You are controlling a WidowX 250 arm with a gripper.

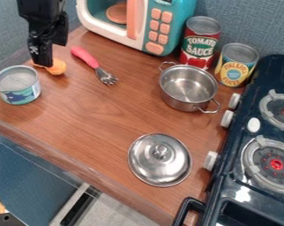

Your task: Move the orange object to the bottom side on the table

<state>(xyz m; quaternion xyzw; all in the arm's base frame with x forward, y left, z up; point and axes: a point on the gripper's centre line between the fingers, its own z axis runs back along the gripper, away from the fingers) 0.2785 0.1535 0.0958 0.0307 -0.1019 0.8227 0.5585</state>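
Claw at upper left (upright).

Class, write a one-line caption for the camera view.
Black gripper down at the orange object near a blue-labelled can, with a metal pot and lid across the table.

Widest open stretch of table left and lower left of the pot, with room for a gripper to pass. Directly below the pot, a shorter gap, then the lid, knob up. Left of the pot, past bare wood, a low-lying fork; far left, an upright small can. Crowding the pot from above, a tall red can; at upper right, a yellow can. Upper left, the bulky microwave. Right of the pot, the stove.
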